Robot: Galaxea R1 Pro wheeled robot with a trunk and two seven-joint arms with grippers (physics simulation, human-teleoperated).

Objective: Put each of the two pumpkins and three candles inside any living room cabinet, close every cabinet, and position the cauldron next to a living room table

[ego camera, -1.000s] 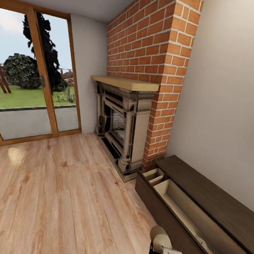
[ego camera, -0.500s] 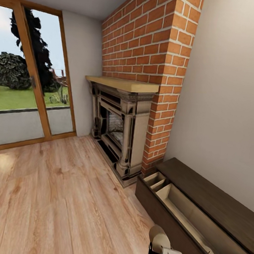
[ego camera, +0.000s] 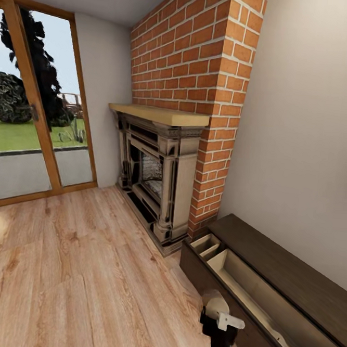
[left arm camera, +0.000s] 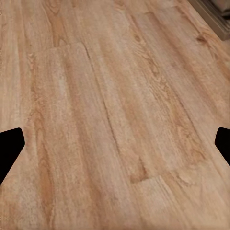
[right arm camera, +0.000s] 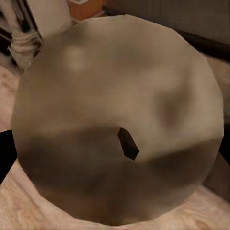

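One candle (right arm camera: pixel 120 124) sits in the right gripper (ego camera: pixel 218 319), wick end facing the wrist camera, so its axis runs along the fingers; they are clamped on it, though only dark slivers of them show at the frame sides. In the head view the candle (ego camera: pixel 214 304) hangs low over the wooden floor (ego camera: pixel 82 270), just beside the cabinet (ego camera: pixel 276 265). Cabinet drawers are pulled open: small divided compartment (ego camera: pixel 205 246) nearest the fireplace (ego camera: pixel 155 172), long pale one (ego camera: pixel 258 295) beside it, contents too unclear to tell. Brick chimney (ego camera: pixel 203 56) above, glass door (ego camera: pixel 31 126) at the far wall. Left gripper (left arm camera: pixel 115 146) spread wide over bare floor (left arm camera: pixel 110 96), holding nothing.
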